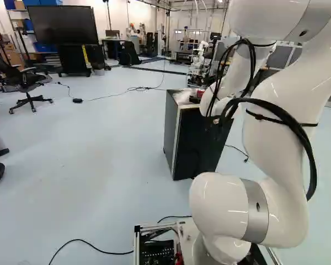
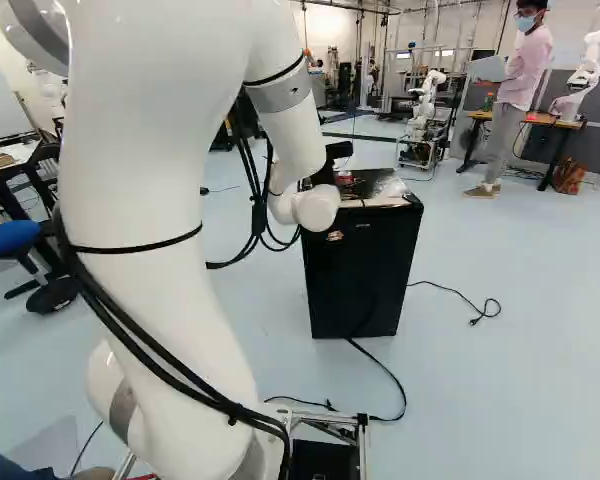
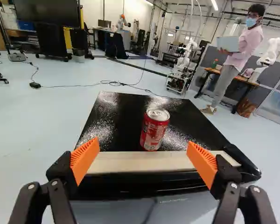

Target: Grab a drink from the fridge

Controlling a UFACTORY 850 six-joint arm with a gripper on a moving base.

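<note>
Counting one can, one fridge, one hand, two fingers. Red soda can stands upright on top of the black mini fridge, near the pale front strip. Can is a short cylinder with white print down the side and a bare silver lid facing up. Hand has its fingers wide apart, orange pads facing each other, nothing clamped; can sits ahead of them, in the span between.
</note>
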